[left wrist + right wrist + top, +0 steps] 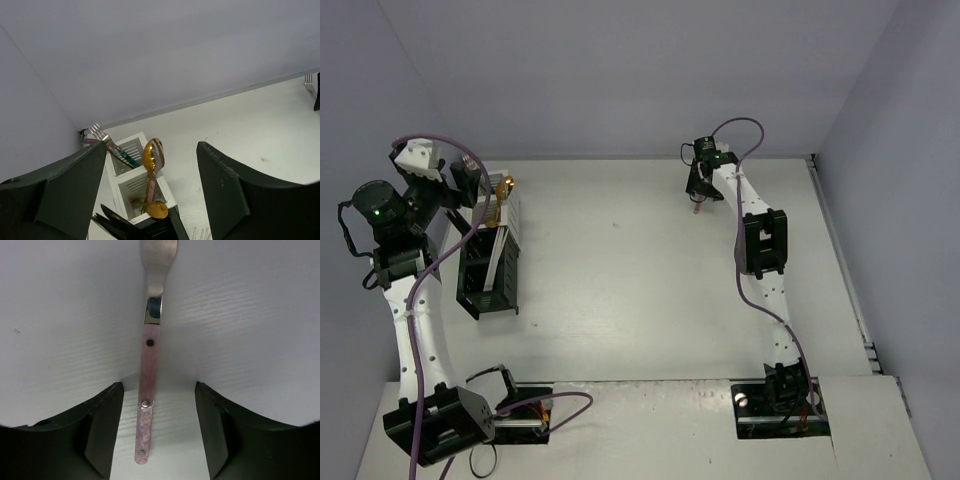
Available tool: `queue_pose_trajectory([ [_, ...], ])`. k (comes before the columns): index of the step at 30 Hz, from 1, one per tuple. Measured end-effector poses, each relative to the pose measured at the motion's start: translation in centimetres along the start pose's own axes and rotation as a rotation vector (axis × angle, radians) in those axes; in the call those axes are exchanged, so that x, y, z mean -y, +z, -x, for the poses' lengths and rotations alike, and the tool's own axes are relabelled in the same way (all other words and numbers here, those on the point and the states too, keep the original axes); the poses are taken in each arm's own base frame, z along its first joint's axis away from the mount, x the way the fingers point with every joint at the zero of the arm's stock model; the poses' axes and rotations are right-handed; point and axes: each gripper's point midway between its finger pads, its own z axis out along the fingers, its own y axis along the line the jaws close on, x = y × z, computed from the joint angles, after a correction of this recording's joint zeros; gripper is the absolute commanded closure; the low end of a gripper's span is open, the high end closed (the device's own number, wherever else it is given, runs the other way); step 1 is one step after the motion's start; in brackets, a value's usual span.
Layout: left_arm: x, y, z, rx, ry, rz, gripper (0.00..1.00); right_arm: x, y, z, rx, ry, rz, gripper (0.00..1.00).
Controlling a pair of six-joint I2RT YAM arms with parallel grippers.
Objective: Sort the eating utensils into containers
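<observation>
A pink-handled fork (149, 370) lies flat on the table, and my right gripper (158, 387) stands open over its handle, with a finger on each side and neither touching it. From above, that gripper (700, 188) is at the back middle, with the fork (697, 208) just under it. My left gripper (151, 147) hangs open and empty above the white container (131, 174), which holds gold spoons (151, 155) and a teal-handled fork (129, 159). The black container (165, 227) adjoins it, with black knives (112, 222) sticking out.
Both containers stand at the far left of the table, the white one (513, 215) behind the black one (485, 280), close to the left wall. The back wall runs just behind the right gripper. The arm bases (775, 400) sit at the near edge.
</observation>
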Motion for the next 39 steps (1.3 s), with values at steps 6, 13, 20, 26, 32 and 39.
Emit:
queue_pose_trajectory([
  [6, 0.0, 0.0, 0.0, -0.013, -0.008, -0.001, 0.31, -0.2, 0.2, -0.2, 0.007, -0.02, 0.02, 0.86],
  [13, 0.0, -0.2, 1.7, -0.005, 0.0, -0.001, 0.31, -0.4, -1.8, -3.3, -0.083, -0.096, 0.126, 1.0],
  [20, 0.6, -0.4, 1.6, -0.029, -0.062, -0.02, 0.31, -1.6, -6.9, -7.3, -0.21, -0.229, 0.279, 1.0],
  [26, 1.9, 0.0, 6.0, 0.03, -0.253, -0.086, 0.31, -6.7, -17.1, -4.2, -0.055, -0.389, 0.529, 1.0],
  [32, 6.6, 0.8, 5.1, 0.005, -0.589, -0.253, 0.31, -12.2, -29.8, -2.1, 0.198, -0.577, 0.769, 1.0],
  [39, 14.5, 1.9, -0.5, -0.194, -0.853, -0.407, 0.31, -16.9, -38.0, -5.9, 0.351, -0.768, 0.895, 1.0],
])
